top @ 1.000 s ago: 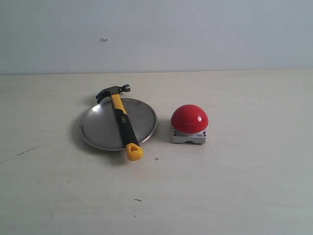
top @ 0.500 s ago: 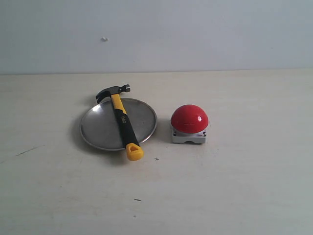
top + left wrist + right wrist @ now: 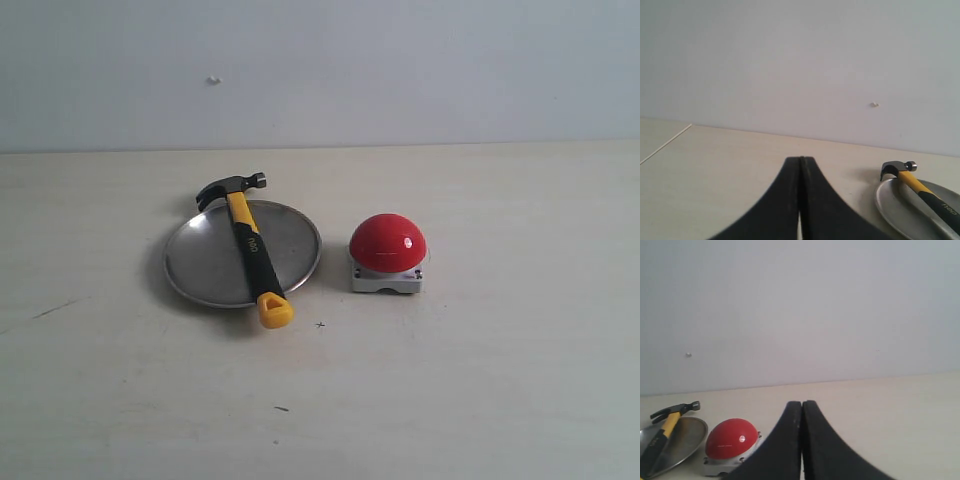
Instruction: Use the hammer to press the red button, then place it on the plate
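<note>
The claw hammer (image 3: 248,245) lies flat across the shiny steel plate (image 3: 200,262). It is longer than the plate is wide, so both ends stick out. The dark head pokes out past the far rim, and the yellow looped end hangs over the near rim. The black handle sits on the plate in between, a bit to the right of its middle. The red button (image 3: 387,243) sits on its small grey base (image 3: 386,280) just to the right of the plate. It is near the plate but does not touch it, and nothing is on top of it. The pale table (image 3: 480,380) holds all three things in front of a plain wall (image 3: 400,70). No arm shows in the outside view. The left gripper (image 3: 801,160) has its two black fingers pressed together with nothing between them, and it stays well back from the plate. The right gripper (image 3: 802,403) is the same, fingers together and holding nothing, well back from the button. I think both arms wait off to the side because the hammer is already where the task wants it. The pictures cannot tell me if the button has been pushed.
</note>
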Tool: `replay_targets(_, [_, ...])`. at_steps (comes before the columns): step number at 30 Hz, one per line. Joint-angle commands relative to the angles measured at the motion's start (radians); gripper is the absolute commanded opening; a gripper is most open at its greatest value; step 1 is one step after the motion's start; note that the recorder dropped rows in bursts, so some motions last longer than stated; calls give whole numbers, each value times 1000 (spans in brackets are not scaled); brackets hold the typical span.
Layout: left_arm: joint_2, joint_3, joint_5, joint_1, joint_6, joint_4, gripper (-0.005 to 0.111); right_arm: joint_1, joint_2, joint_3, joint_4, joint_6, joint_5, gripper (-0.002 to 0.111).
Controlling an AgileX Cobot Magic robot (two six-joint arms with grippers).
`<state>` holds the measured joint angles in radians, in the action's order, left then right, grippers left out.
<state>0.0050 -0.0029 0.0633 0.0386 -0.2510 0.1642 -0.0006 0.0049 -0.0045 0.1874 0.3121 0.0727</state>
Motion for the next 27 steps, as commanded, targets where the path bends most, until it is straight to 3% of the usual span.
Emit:
replay_targets(1, [-5,3,2,1,-3,6,0,-18,-5,4,31,-43,-25,0])
replay_targets(27, [-5,3,2,1,-3,6,0,-18,-5,4,-4,-31,-15,0])
